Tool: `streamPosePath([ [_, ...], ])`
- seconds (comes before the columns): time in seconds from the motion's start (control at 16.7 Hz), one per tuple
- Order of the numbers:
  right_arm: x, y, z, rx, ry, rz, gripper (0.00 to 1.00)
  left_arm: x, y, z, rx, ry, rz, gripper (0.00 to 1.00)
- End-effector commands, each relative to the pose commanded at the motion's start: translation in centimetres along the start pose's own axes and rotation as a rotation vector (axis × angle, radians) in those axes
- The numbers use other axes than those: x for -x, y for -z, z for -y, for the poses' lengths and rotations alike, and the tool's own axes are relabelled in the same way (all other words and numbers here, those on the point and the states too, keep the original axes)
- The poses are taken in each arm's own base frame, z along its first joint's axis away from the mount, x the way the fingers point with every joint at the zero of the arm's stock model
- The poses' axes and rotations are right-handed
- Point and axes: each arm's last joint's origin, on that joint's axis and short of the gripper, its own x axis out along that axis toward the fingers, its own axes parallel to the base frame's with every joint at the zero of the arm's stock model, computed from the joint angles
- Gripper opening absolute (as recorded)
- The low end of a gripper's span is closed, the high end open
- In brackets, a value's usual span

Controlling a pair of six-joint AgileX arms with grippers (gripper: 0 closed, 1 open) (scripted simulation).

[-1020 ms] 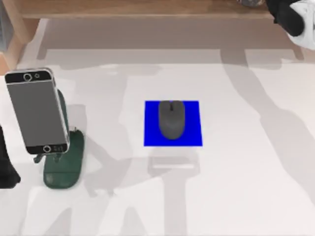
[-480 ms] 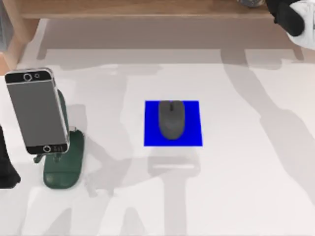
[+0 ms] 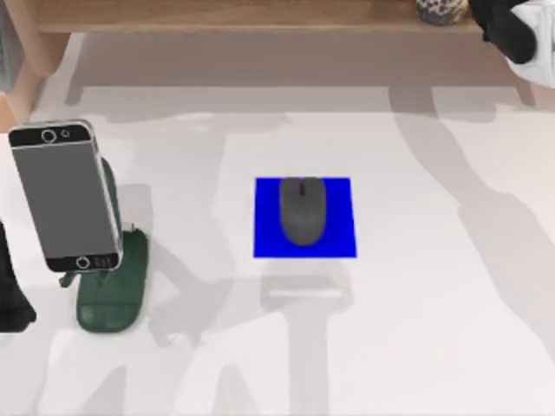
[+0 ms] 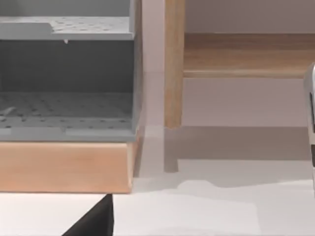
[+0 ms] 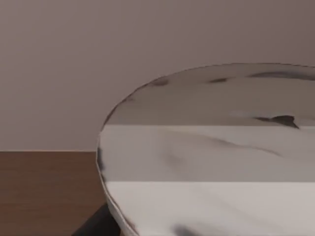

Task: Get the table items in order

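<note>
Dark grey mouse [image 3: 303, 211] centred on blue mat [image 3: 304, 217], mid-table [image 3: 434, 329], nose toward far edge. Mat flat, square to table edges.

Smartphone [image 3: 65, 196] w/ silver rim & grey screen propped tilted on dark green stand [image 3: 113, 295] at table's left side, screen facing up toward overhead cam; stand base oval, resting on tabletop just below phone's lower end. Sliver of phone's edge [image 4: 311, 118] also at margin of left wrist view.

Wooden shelf [image 3: 260, 16] along far edge. On it, near right end, speckled rounded top of milk-tea cup [image 3: 442, 9] (mostly cut off by frame edge). In right wrist view, close up, pale marbled rounded surface w/ dark flecks [image 5: 211, 152] above brown wood, prob. the cup; can't confirm.

Left arm [image 3: 10, 295]: dark bit at left edge of table, beside stand; fingers out of frame, grip state can't tell. Left wrist view: grey perforated rack [image 4: 66, 73] on wooden base, wooden post [image 4: 173, 64] beside it.

Right arm [image 3: 520, 35]: black-and-white section at far right corner, over shelf end, just beside cup; open/closed can't tell.
</note>
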Motion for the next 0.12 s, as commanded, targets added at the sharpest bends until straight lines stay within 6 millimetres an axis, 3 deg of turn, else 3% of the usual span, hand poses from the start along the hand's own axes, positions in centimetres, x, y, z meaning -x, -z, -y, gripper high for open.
streamPosePath([
  [0.12,0.00,0.00,0.00,0.000,0.000,0.000,1.00,0.00,0.00,0.00,0.000,0.000,0.000,1.00],
])
